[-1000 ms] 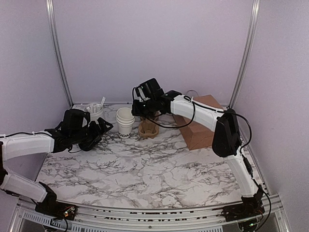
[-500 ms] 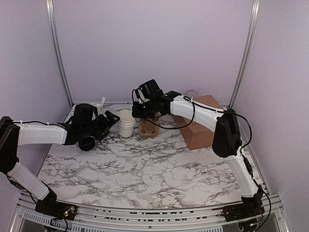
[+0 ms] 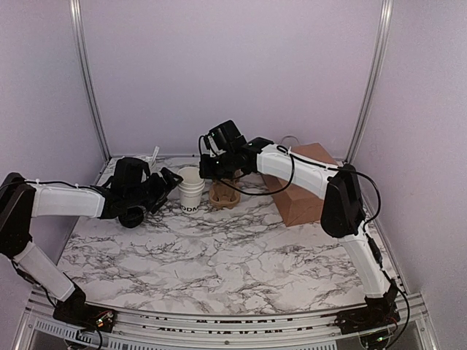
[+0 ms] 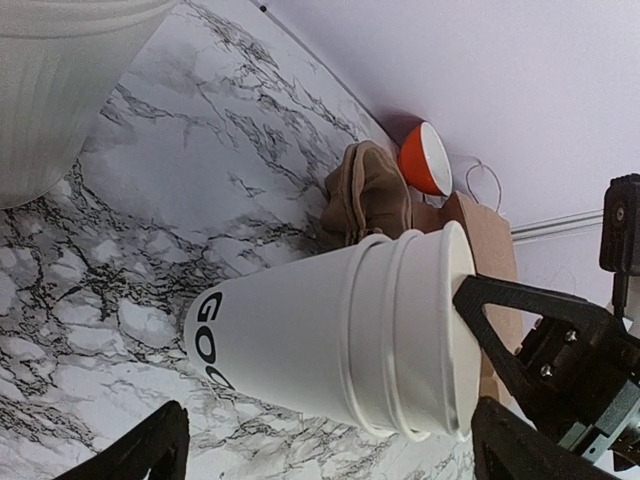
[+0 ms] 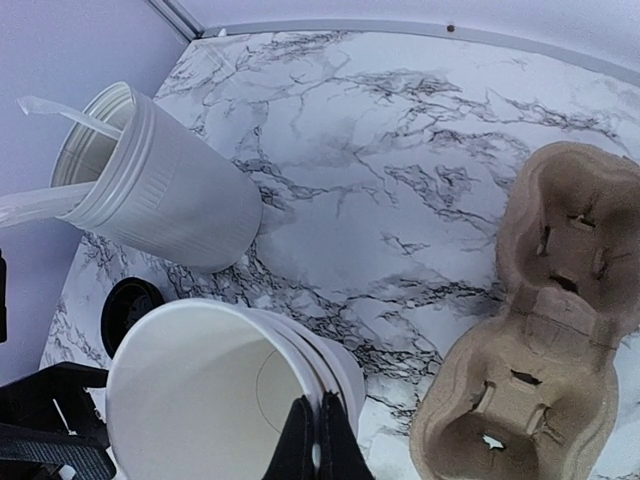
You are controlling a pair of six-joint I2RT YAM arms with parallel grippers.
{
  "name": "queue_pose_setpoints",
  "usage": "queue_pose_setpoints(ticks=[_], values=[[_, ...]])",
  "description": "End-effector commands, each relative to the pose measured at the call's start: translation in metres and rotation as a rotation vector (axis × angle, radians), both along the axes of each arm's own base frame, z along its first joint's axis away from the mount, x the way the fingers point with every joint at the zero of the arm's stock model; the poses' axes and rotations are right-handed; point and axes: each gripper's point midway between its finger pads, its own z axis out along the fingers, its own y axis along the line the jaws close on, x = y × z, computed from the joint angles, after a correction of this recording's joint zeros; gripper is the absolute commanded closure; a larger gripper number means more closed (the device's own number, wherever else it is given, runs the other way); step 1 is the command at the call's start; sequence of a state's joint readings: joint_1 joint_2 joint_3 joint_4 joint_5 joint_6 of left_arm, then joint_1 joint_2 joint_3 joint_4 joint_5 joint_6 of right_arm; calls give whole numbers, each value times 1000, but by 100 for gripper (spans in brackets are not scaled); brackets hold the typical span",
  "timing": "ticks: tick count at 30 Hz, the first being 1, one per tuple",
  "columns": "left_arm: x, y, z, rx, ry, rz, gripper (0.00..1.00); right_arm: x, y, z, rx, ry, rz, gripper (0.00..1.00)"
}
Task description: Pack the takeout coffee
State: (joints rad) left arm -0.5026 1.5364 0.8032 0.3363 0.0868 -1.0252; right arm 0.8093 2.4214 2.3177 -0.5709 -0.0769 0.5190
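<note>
The takeout coffee shows as a stack of nested white paper cups (image 3: pixel 191 188) with dark lettering near the base and no lid on it. It stands at the back of the marble table (image 3: pixel 219 248). My right gripper (image 3: pixel 209 172) is shut on the rim of the top cup (image 5: pixel 215 400), one finger inside and one outside (image 5: pixel 320 440). My left gripper (image 3: pixel 172 182) is open at the stack's left side, its fingertips (image 4: pixel 150 450) spread wider than the cups (image 4: pixel 330 340). A round black lid (image 3: pixel 131 217) lies on the table under my left arm; it also shows in the right wrist view (image 5: pixel 130 308).
A taller white canister with white sticks (image 3: pixel 146 169) stands behind my left gripper. A brown moulded-pulp cup tray (image 3: pixel 224 194) lies just right of the cups. A brown paper bag (image 3: pixel 303 186) sits at the back right. An orange bowl (image 4: pixel 425 160) is near the back wall.
My left gripper has moved slightly right, from close by the cups to right beside the stack. My right gripper has stayed on the cup rim.
</note>
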Motion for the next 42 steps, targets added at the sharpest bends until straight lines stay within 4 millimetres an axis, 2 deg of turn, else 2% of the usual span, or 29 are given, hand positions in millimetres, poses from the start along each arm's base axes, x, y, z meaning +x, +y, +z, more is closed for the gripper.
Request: queue_pose_setpoints(ticks=[1,5,11,29,36,42], values=[[-3,0,22,-31,-64,-3,1,-5,2,27,26,-37,1,100],[-8,7,17,-27,-54,14,1,-6,1,23,20,-29,-3,100],[-10,4,0,-31,-13,6,4,-7,0,25,22,-29,-6,100],[1,-4,-9,-35,14,4,9,-9,1,29,36,-29,0,100],[3,-6,-17,-31,32,4,9,-13,2,34,38,-36,11,100],[-2,-2,-29,-21,59,13,10,-15,3,46,57,-52,16,100]])
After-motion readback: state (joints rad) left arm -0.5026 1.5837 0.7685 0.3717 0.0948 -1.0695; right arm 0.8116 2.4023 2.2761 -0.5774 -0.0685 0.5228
